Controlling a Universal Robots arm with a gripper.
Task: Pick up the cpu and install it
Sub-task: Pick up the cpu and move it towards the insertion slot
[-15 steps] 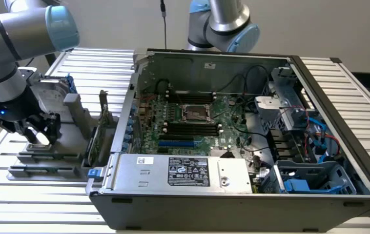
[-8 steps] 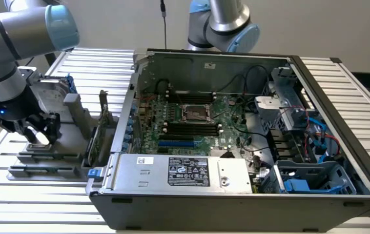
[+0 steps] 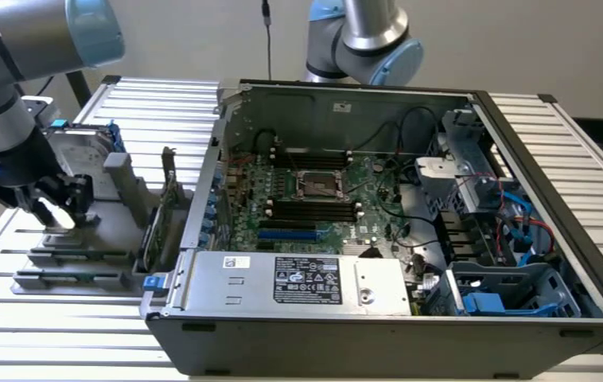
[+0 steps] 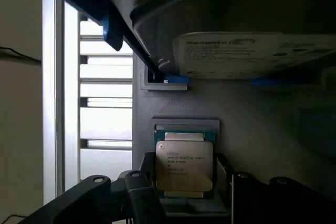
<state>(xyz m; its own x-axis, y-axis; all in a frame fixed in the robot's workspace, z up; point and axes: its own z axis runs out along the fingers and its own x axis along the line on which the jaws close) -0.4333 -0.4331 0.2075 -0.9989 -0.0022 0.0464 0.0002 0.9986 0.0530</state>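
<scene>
The cpu (image 4: 184, 164), a small square chip with a shiny silver top and printed text, lies flat in a recess of a grey plastic holder (image 4: 252, 124). My gripper (image 4: 191, 195) is open and lowered over it, with one dark finger (image 4: 140, 195) on each side of the chip and a gap showing at the finger on the other side. In the exterior view the gripper (image 3: 63, 213) hangs low over the holder (image 3: 68, 239) at that view's left, hiding the chip. The empty CPU socket (image 3: 320, 185) sits mid-motherboard inside the open computer case (image 3: 387, 350).
A silver hard drive in a blue frame (image 3: 76, 147) stands upright just behind the gripper and looms close in the wrist view (image 4: 236, 30). Expansion cards (image 3: 158, 215) stand between the holder and the case wall. A second robot arm (image 3: 360, 40) stands behind the case.
</scene>
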